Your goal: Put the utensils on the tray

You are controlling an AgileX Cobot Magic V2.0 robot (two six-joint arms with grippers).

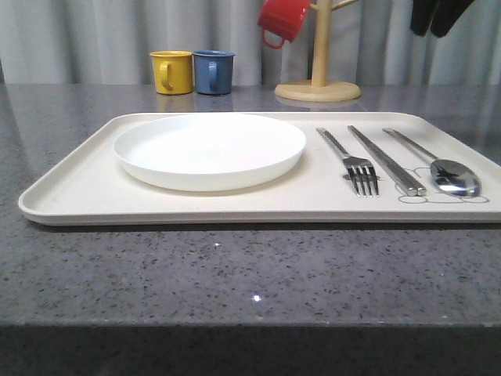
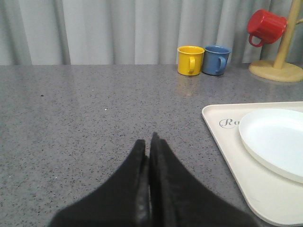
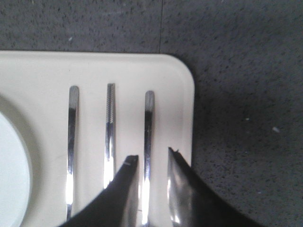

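The cream tray (image 1: 70,188) lies on the grey table. On its right part lie three silver utensils side by side: the fork (image 1: 354,166), the chopsticks (image 1: 387,160) and the spoon (image 1: 446,172). In the right wrist view their handles are the fork (image 3: 72,137), the chopsticks (image 3: 110,127) and the spoon (image 3: 148,118), near the tray's corner (image 3: 177,71). My right gripper (image 3: 151,155) is open above the spoon's handle, its fingers either side of it; its dark fingers (image 1: 427,16) hang high at the back right. My left gripper (image 2: 147,139) is shut and empty over the bare table, left of the tray (image 2: 222,137).
A round white plate (image 1: 209,149) takes up the tray's left half. At the back stand a yellow mug (image 1: 171,71), a blue mug (image 1: 214,72) and a wooden mug tree (image 1: 318,78) carrying a red mug (image 1: 283,19). A grey curtain closes the rear.
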